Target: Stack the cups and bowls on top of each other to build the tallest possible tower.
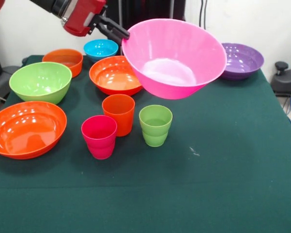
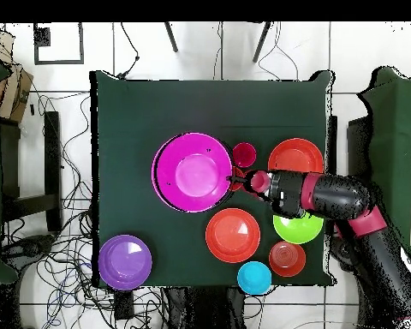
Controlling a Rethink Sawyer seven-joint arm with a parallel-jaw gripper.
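Open green cloth lies right of the three cups. The gripper pinches, seemingly firmly, the large pink bowl's rim, holding it tilted in the air above the table.

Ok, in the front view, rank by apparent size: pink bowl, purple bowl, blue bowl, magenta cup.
1. Pink bowl, though it is raised in the claw and nearer the camera, which inflates it.
2. Purple bowl.
3. Blue bowl and magenta cup: similar, unranked.

A robotics lab: green-clothed table on a tiled floor strewn with loose cables
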